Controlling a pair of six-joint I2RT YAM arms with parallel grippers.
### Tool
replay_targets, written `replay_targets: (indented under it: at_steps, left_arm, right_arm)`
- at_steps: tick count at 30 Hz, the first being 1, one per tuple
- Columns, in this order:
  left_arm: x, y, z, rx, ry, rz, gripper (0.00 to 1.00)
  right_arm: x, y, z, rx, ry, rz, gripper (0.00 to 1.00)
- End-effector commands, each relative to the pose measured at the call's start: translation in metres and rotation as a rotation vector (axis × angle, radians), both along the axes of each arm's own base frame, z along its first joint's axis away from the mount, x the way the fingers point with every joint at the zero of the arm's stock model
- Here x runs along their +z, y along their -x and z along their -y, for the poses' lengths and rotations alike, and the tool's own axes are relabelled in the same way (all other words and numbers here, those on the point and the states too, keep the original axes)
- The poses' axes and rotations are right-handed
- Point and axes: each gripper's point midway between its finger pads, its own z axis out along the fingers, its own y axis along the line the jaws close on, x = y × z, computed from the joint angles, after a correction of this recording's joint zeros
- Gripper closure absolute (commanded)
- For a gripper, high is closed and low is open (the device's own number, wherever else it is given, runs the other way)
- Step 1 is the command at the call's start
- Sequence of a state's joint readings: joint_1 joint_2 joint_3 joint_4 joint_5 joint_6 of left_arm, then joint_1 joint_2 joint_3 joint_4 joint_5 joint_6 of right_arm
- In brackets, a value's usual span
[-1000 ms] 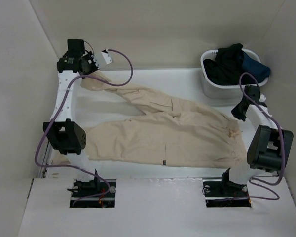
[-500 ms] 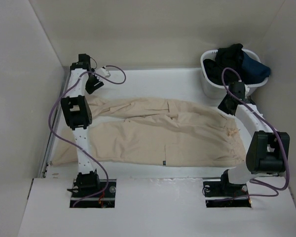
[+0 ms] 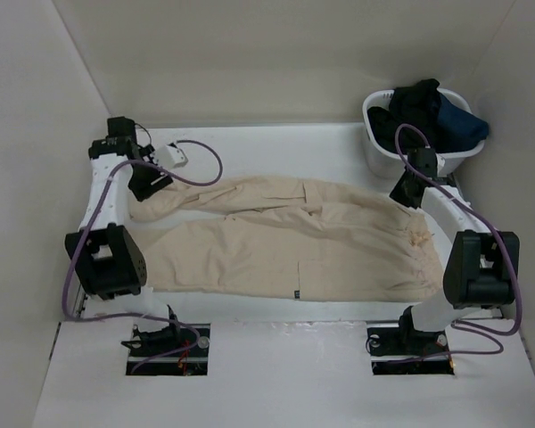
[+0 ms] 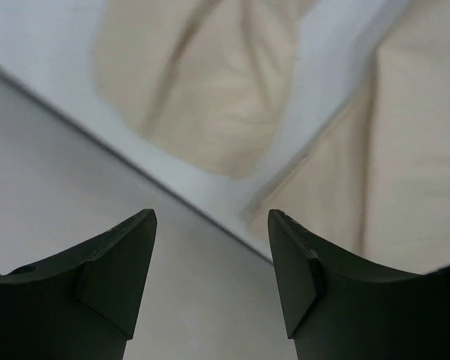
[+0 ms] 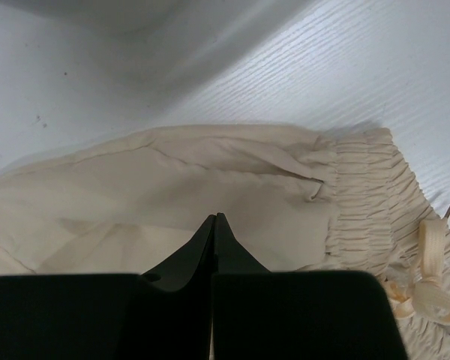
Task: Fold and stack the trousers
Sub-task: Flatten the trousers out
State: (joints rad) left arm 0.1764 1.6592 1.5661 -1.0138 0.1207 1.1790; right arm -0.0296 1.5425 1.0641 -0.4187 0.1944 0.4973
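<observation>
Top external shows light beige cloth cargo trousers (image 3: pixel 285 241) spread flat in the middle, waistband right. left gripper (image 4: pixel 210 217) hangs jaws apart over the leg ends; right gripper (image 5: pixel 214 219) is pinched together, empty. Soft, light, floppy, I'd say: grab hems and waistband.

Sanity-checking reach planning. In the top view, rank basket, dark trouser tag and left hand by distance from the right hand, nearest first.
1. Basket, just behind the right hand, far right corner.
2. Dark tag, on the trousers' near edge, centre.
3. Left hand, far left side.
</observation>
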Motion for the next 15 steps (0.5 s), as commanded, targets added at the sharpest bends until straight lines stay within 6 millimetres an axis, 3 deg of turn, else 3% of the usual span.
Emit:
replay_targets:
  at_steps: [1,7,10,15]
  left_arm:
    - [-0.092,0.024,-0.002,0.001,0.026,-0.300,0.40]
    - [-0.103,0.004,-0.001,0.058,0.057,-0.321,0.43]
    - [-0.113,0.007,0.003,0.049,0.047,-0.338,0.43]
    - [-0.142,0.004,-0.024,0.117,-0.052,-0.342,0.43]
  right_arm:
    - [0.024,-0.021,0.010,-0.025,0.007,0.081,1.00]
    - [0.019,-0.015,0.011,-0.025,0.019,0.069,1.00]
    - [0.015,-0.009,0.012,-0.036,0.015,0.063,1.00]
    - [0.019,-0.008,0.017,-0.052,0.008,0.087,1.00]
